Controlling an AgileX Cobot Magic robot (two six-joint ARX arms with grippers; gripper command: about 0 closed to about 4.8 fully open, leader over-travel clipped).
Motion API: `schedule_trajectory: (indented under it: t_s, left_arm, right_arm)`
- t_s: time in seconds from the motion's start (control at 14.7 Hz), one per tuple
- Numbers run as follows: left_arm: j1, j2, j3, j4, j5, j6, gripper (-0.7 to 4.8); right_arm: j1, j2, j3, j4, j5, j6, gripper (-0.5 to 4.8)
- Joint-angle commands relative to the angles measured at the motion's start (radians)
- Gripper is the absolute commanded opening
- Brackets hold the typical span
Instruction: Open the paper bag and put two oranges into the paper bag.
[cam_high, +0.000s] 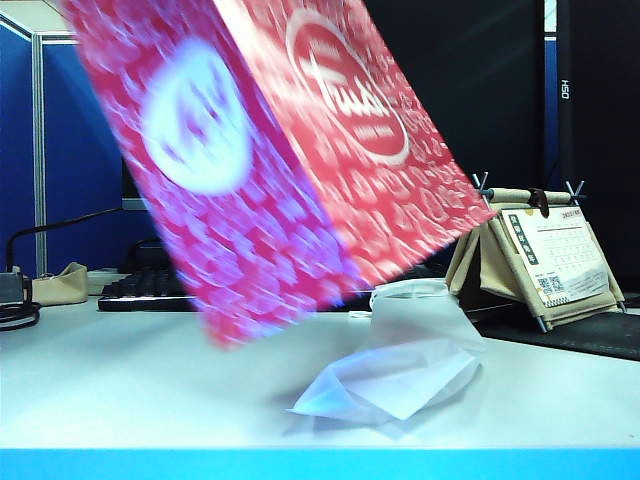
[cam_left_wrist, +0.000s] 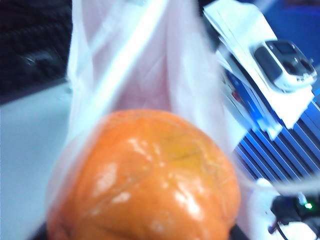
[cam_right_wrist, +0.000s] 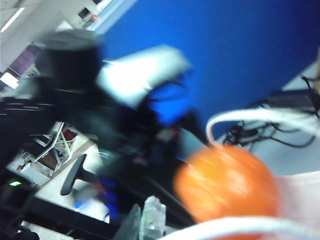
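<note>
Paper bag (cam_high: 300, 150) fills most of the exterior view: lifted clear of the tabletop (cam_high: 120, 390), tilted hard, blurred, base corner low above a crumpled white plastic bag (cam_high: 400, 360). No arm shows in that view, bag blocks them.

Left wrist view: one orange (cam_left_wrist: 145, 175) right up against the cam, pale bag wall rising behind it. Left pincer itself is barely visible, so can't tell its state from the pics, or whether it holds that fruit.

Right wrist view: an orange (cam_right_wrist: 227, 182) w/ a white cord handle (cam_right_wrist: 250, 120) arcing over it, pink bag edge beside. Right pincer (cam_right_wrist: 142, 220) is closed, prob. on the bag rim or handle, not certain.

Progress, my read: bag's open and up, one orange at the mouth or going in. Can't tell if both views show the same fruit, so 2nd orange unconfirmed.
</note>
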Motion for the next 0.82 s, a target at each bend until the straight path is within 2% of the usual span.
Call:
schedule_trajectory:
  t_s: [0.07, 0.14, 0.2, 0.34, 0.41, 0.48, 0.54, 0.68, 0.75, 0.82]
  left_arm:
    - [-0.074, 0.042, 0.006, 0.049, 0.006, 0.004, -0.06]
    - [-0.135, 0.069, 0.007, 0.064, -0.048, 0.004, -0.06]
    - [-0.150, 0.078, 0.012, 0.064, -0.106, 0.008, -0.06]
    - [-0.149, 0.079, 0.015, 0.087, -0.105, 0.007, -0.04]
    - [-0.149, 0.079, 0.016, 0.098, -0.098, 0.006, 0.66]
    - [-0.147, 0.079, 0.022, 0.099, -0.099, 0.005, 2.18]
    - [-0.148, 0.079, 0.034, 0.101, -0.098, 0.002, 3.36]
    - [-0.148, 0.079, 0.042, 0.117, -0.089, -0.009, 3.49]
    - [-0.148, 0.079, 0.044, 0.114, -0.089, -0.023, 4.79]
    - [-0.148, 0.080, 0.051, 0.102, -0.090, -0.022, 4.79]
  right_arm:
    - [0.000, -0.037, 0.029, 0.024, -0.008, 0.005, -0.06]
    - [-0.001, -0.052, 0.035, 0.023, -0.008, 0.005, -0.06]
    - [-0.001, -0.059, 0.035, 0.023, -0.008, 0.004, -0.06]
    - [-0.001, -0.063, 0.035, 0.023, -0.012, 0.004, -0.06]
    - [-0.001, -0.063, 0.035, 0.024, -0.012, 0.003, -0.06]
    - [-0.001, -0.063, 0.035, 0.025, -0.012, 0.003, -0.06]
    - [-0.001, -0.063, 0.035, 0.025, -0.011, 0.003, -0.06]
    - [-0.001, -0.063, 0.035, 0.026, -0.011, 0.003, -0.06]
    - [-0.001, -0.063, 0.035, 0.026, -0.011, 0.003, -0.06]
    - [-0.001, -0.063, 0.035, 0.026, -0.011, 0.003, -0.06]
